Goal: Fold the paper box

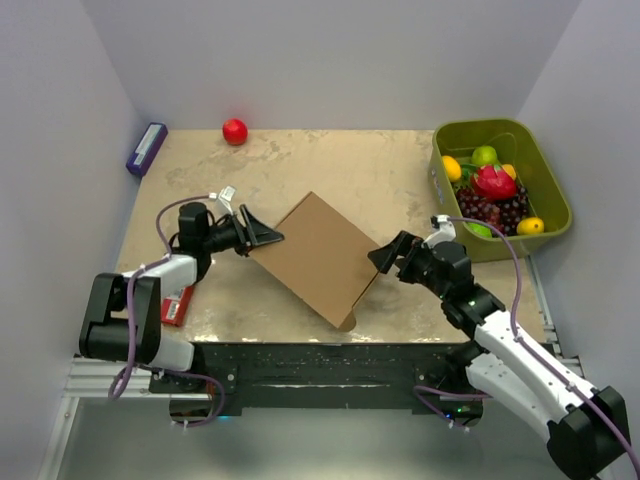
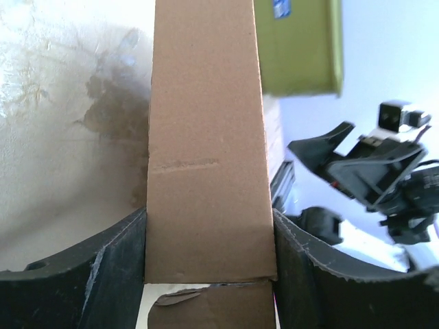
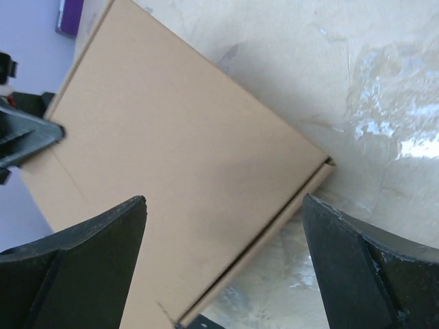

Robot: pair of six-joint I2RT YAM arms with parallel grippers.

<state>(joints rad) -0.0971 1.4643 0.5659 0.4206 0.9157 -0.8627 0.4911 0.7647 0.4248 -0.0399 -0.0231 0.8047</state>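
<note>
Item: the paper box (image 1: pixel 318 258). Plain brown cardboard, matte, shallow, lid down. From above it is almost square, held cornerwise above the table (image 1: pixel 300 165).

Position: it lies between your two claws, with one corner toward each.

Left claw (image 1: pixel 266 243): closed onto the paper box. Its fingers (image 2: pixel 103 274) press both sides of a narrow cardboard face that runs straight away from the claw.

Right claw (image 1: pixel 385 252): spread wide and holding nothing. One finger hangs over the lid, the other over bare table.

Key relation: the box lies straight ahead of and below the right claw. The lid's seam edge passes between its fingers and ends at the near corner.

Long axis: none is clear from above. The line that matters is the corner-to-corner diagonal joining the claws.

Nearer arm: the left has the grip, while the right is free and closest to the seam.

Surface marks: a faint crease crosses the gripped face, and there is a ragged flap edge just under the left fingers.

Handling, judged: the board is thin, so a hard squeeze would probably dent it.

Outward: a green bin (image 1: pixel 480 126) of fruit on the right claw's outer side, a red ball (image 1: pixel 235 131) and a purple packet (image 1: pixel 146 148) far beyond the left claw.
</note>
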